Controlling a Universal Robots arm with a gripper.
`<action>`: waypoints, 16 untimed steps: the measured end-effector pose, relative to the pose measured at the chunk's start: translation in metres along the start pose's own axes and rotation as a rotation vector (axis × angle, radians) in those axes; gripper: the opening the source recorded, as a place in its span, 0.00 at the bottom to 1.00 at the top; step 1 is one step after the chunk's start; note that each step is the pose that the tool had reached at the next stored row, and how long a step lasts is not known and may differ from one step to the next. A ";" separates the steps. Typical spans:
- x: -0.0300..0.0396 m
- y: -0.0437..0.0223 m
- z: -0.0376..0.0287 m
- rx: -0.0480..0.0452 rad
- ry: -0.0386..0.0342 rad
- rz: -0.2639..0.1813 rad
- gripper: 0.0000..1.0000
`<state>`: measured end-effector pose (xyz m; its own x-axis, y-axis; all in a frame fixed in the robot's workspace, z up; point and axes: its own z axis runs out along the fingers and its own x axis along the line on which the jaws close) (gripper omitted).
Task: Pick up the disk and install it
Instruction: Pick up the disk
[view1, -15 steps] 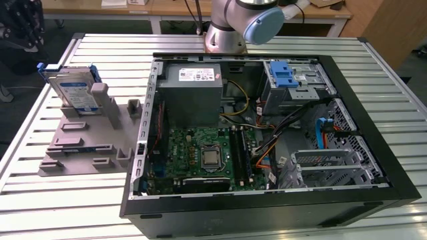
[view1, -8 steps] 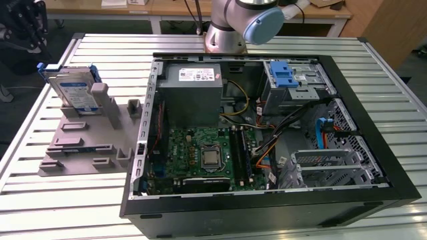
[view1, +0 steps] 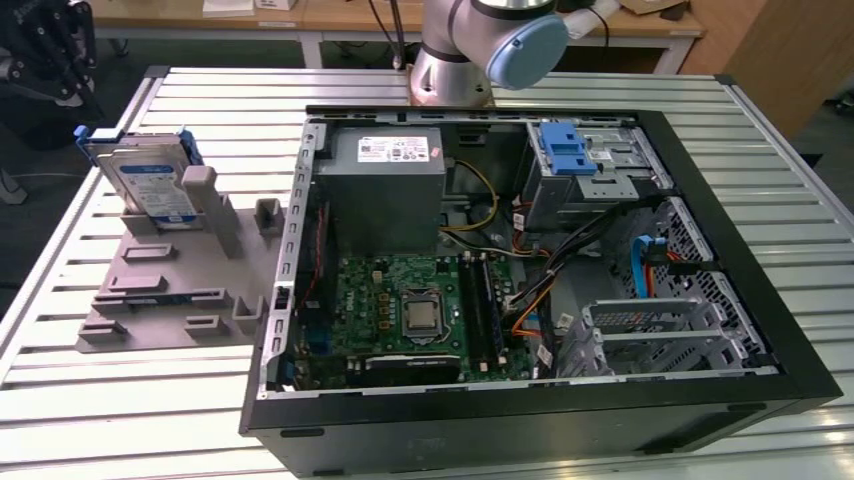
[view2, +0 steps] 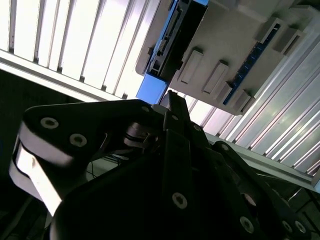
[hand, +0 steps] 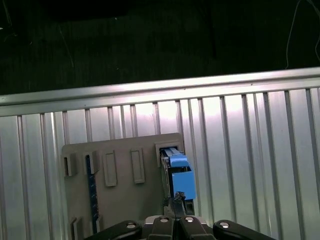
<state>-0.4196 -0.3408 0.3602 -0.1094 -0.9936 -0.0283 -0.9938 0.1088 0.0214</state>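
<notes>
- Two fingers (hand: 175, 210) pressed together, gripping nothing, tips close beside the disk (hand: 179, 172).
- Disk stands on edge in the grey holder's (view1: 150, 300) end slot.
- Holder lies on the slatted table (view1: 147, 405), beside the open computer case (view1: 534, 432).

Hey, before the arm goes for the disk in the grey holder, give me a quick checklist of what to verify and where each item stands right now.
1. Disk seated: ok. The disk stands upright in the grey holder.
2. Gripper empty: ok. The gripper holds nothing and is close to the disk's blue edge in both wrist views.
3. Jaws open for a grasp: not ok. They look shut.
4. Access to the inside: ok. The computer case lies open with its side panel off.
5. Drive cage free to take the disk: cannot tell.
</notes>
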 end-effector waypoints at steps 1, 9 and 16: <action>0.0000 0.0000 0.0000 0.0000 0.0000 0.000 0.11; -0.0001 0.0002 0.0009 0.0015 0.0002 0.000 0.47; -0.0065 0.0028 0.0115 0.0022 0.0024 0.000 0.59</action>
<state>-0.4218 -0.3336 0.3490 -0.1098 -0.9936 -0.0259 -0.9938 0.1094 0.0192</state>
